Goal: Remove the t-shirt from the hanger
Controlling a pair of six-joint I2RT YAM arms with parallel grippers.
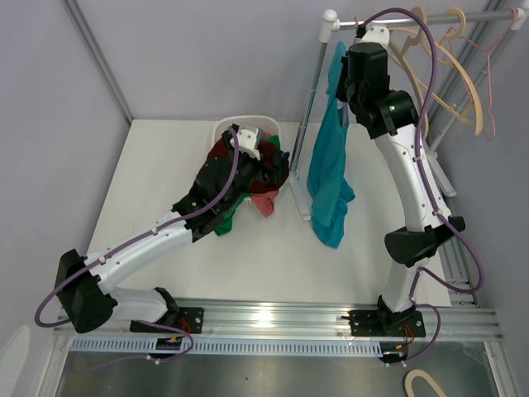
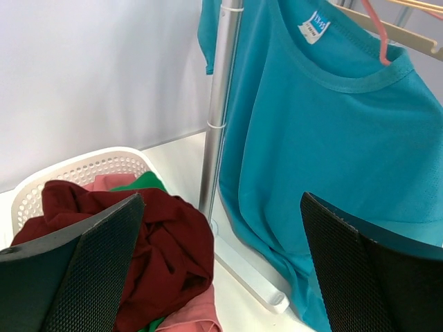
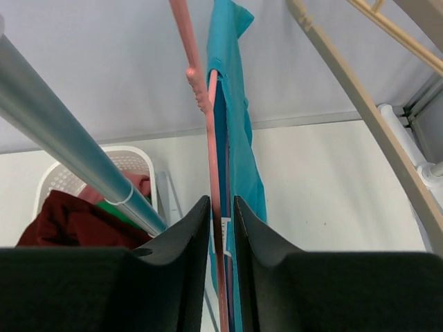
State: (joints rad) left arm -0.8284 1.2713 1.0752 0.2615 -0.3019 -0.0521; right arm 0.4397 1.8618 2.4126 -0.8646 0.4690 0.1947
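A teal t-shirt (image 1: pixel 331 165) hangs on a pink hanger (image 2: pixel 379 41) from the rack's rail at the back right. In the right wrist view my right gripper (image 3: pixel 221 207) is closed narrowly around the pink hanger (image 3: pixel 211 138) and the t-shirt (image 3: pixel 235 117) collar with its white label. From above, the right arm's wrist (image 1: pixel 364 66) hides that grip. My left gripper (image 2: pixel 221 200) is wide open over the basket, holding nothing, with the t-shirt (image 2: pixel 346 138) straight ahead of it. In the top view the left gripper (image 1: pixel 248 141) sits above the basket's clothes.
A white laundry basket (image 1: pixel 263 124) holds maroon, green and pink clothes (image 2: pixel 166 242). The rack's upright pole (image 2: pixel 218 104) and foot (image 2: pixel 256 277) stand between basket and t-shirt. The silver rail (image 3: pixel 69 145) runs beside my right fingers. Bare beige hangers (image 1: pixel 446 74) hang further right.
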